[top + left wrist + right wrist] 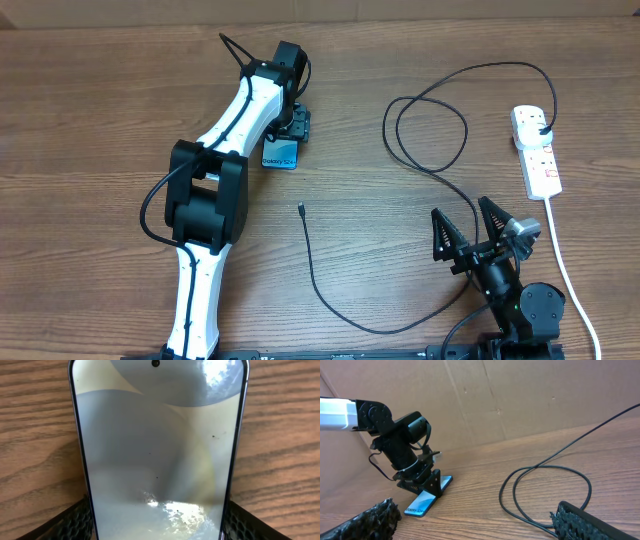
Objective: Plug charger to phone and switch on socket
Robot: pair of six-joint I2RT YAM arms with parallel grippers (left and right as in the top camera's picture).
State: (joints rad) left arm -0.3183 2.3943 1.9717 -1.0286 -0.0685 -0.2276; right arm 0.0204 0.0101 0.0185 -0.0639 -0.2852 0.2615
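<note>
The phone [281, 157] lies flat on the wooden table, its lit screen up with "Galaxy" text at the near end. My left gripper [294, 128] stands over its far half, one finger [75, 522] pressed to each long edge, shut on the phone [160, 450]. The charger's connector tip [300, 207] lies loose near the middle of the table. Its black cable [428, 130] curves to the front, passes my right gripper, loops, and ends in a plug [541, 124] in the socket [537, 160]. My right gripper [462, 212] stands open and empty at the front right, beside the cable [545, 467].
The socket's thick white cord [565, 265] runs toward the front right edge, just right of my right arm. A brown cardboard wall [520, 395] stands behind the table. Bare wood lies between the phone [427, 501] and the cable loop.
</note>
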